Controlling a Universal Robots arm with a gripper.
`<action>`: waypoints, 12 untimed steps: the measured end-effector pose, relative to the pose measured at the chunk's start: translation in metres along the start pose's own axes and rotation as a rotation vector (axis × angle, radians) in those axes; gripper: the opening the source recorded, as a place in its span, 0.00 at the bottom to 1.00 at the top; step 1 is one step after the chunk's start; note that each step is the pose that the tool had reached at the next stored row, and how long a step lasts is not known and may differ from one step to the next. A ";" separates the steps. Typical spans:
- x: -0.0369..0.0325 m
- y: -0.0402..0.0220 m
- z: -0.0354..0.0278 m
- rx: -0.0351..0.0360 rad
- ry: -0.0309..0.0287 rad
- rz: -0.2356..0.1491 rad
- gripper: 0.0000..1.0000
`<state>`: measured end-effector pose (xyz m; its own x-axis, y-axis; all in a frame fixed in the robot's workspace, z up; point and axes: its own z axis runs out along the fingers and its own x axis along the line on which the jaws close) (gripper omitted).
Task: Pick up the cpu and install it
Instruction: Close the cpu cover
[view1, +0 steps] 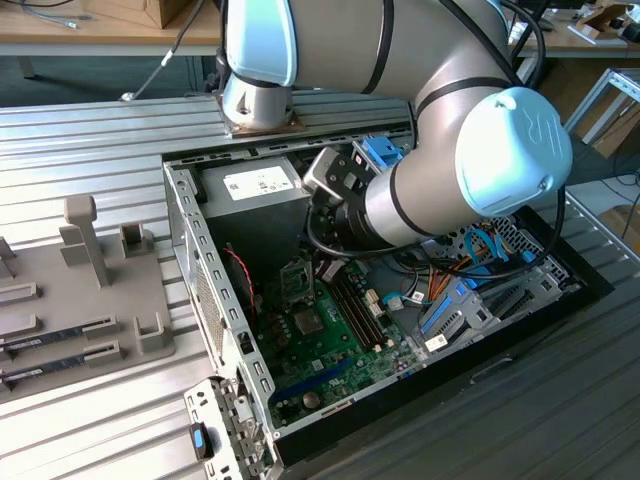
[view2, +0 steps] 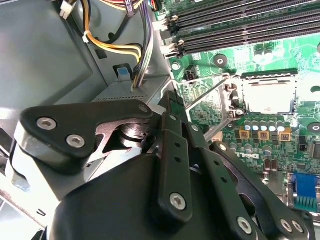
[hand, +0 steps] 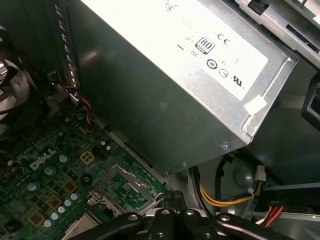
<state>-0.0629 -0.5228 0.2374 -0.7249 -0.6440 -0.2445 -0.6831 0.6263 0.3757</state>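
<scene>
Fingers (view2: 173, 107) of the gripper (view2: 172, 99) look pressed together from where I sit, their tips close beside the raised socket frame (view2: 205, 107). I see the cpu (view2: 268, 93) lying flat in the open socket (view2: 270, 74) just past that frame, apart from the tips. In the exterior view this spot is mid-frame beneath the arm (view1: 440, 170).

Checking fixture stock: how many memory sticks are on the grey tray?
2. Both lie on the grey tray at the exterior view's left: one memory stick farther back, the other nearer the camera. The tray runs off the picture, so more may be hidden.
</scene>
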 end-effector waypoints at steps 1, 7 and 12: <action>0.0007 -0.0006 -0.0004 -0.0008 -0.0006 0.000 0.11; 0.0059 -0.0057 -0.0040 -0.0051 -0.0031 -0.003 0.11; 0.0066 -0.0062 -0.0048 -0.0060 -0.0010 -0.007 0.11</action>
<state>-0.0630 -0.5331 0.2378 -0.7201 -0.6480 -0.2481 -0.6877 0.6190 0.3793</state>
